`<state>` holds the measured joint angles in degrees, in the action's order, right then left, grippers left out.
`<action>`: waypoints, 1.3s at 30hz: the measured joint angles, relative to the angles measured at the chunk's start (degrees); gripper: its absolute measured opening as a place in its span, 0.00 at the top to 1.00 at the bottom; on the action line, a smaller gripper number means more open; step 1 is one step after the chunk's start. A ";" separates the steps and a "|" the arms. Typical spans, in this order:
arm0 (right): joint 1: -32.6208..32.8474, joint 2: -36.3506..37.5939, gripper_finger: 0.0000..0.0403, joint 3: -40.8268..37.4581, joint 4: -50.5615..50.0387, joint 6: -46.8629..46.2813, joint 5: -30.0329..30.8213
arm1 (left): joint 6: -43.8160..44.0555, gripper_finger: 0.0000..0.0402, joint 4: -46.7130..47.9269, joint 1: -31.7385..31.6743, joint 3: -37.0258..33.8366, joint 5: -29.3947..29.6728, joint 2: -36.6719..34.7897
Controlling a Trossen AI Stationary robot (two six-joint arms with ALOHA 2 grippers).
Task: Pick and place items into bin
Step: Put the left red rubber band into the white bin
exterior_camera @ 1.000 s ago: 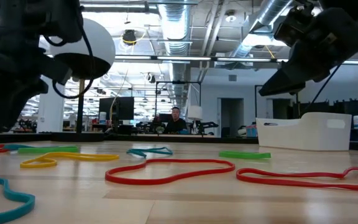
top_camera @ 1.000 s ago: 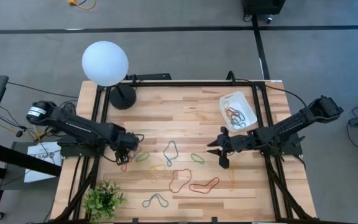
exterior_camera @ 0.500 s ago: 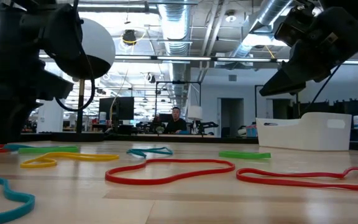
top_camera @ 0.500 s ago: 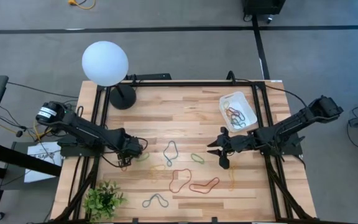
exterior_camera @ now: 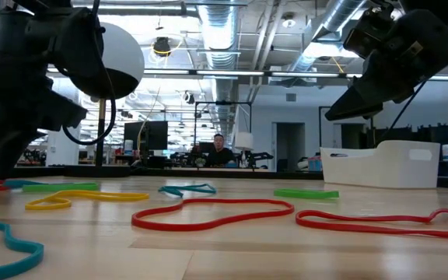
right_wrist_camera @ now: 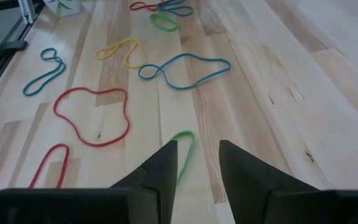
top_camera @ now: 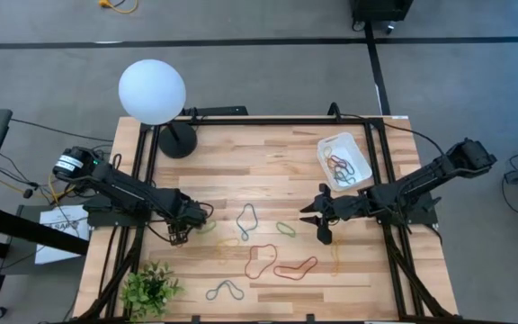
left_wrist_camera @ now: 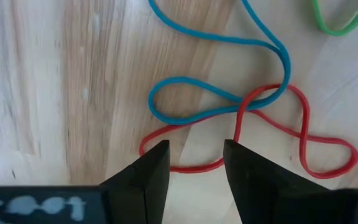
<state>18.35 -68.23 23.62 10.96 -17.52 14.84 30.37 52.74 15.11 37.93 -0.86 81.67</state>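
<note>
Hovering low over the left side of the wooden table [top_camera: 268, 162], the left gripper [left_wrist_camera: 196, 163] points straight down with its 2 fingers [left_wrist_camera: 153, 168] parted and nothing between them. Right past the fingertips lies a red band [left_wrist_camera: 260, 134], a long, pinched loop whose near arc runs across the gap between the jaws, so the loop stretches away from the gripper and off to one side. A blue band [left_wrist_camera: 219, 71] overlaps it just beyond, crossing at the pinch, and a green band [left_wrist_camera: 335, 18] sits farther out, apart from both. Judging from this, the grip hinges on dropping onto the red arc short of the crossing, or both loops may come up together.

Near the table's middle, the right gripper [top_camera: 322, 219] hangs above the surface, also spread and empty, with a small green loop [right_wrist_camera: 184, 144] lying just ahead of its fingers. It is much the nearer arm to the white bin [top_camera: 345, 160], which stands at the far right corner with a few bands already inside. Other bands remain scattered between the 2 arms. The left arm's load would have to cross the whole table.
</note>
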 joint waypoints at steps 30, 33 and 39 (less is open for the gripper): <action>-0.11 0.00 0.72 0.00 -0.22 0.02 0.03 | -1.69 0.65 -2.95 0.00 -1.07 -0.40 -0.02; -0.11 0.00 0.72 -0.02 -0.24 0.02 0.03 | -2.81 0.65 -5.13 0.00 -1.92 -0.44 -0.17; -0.11 0.00 0.72 0.00 -0.24 0.02 0.04 | -5.39 0.73 -6.57 0.00 -2.72 -2.06 -0.22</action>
<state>18.24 -68.23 23.62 10.72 -17.50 14.88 24.98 46.17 15.11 35.21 -2.92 81.44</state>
